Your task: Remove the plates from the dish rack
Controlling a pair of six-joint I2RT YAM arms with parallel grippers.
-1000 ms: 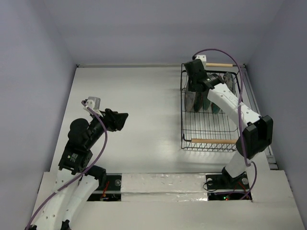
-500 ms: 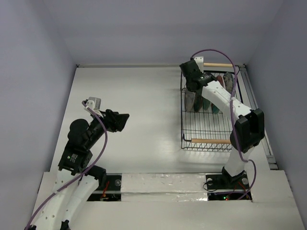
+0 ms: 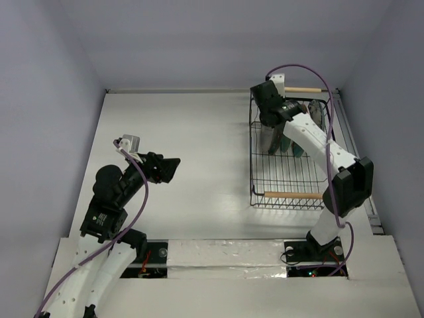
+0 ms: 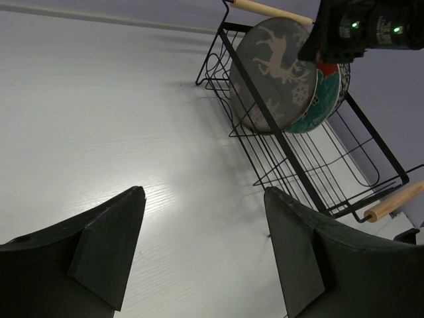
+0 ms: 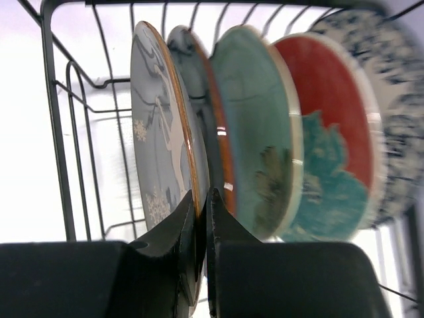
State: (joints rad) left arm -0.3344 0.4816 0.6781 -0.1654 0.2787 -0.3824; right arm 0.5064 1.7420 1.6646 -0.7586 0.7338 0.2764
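Several plates stand on edge in the black wire dish rack [image 3: 295,195] at the back right. In the right wrist view, left to right, they are dark grey with pale deer [image 5: 156,132], glossy teal [image 5: 199,86], pale green [image 5: 255,132], red with a teal flower [image 5: 324,112] and white with blue floral rim [image 5: 397,119]. My right gripper [image 5: 202,199] is shut on the upper rim of the deer plate [image 4: 268,73], one finger on each face. My left gripper [image 4: 202,199] hovers open over bare table, well left of the rack [image 4: 318,172], holding nothing.
The rack has a light wooden handle at its far end [image 3: 301,89] and another at its near end [image 4: 394,202]. White table [image 3: 199,132] lies between my left gripper [image 3: 173,167] and the rack. Grey walls close in the table on three sides.
My right gripper's jaws have closed onto the deer plate's rim. The left jaws have spread a little wider; the left arm has barely shifted.
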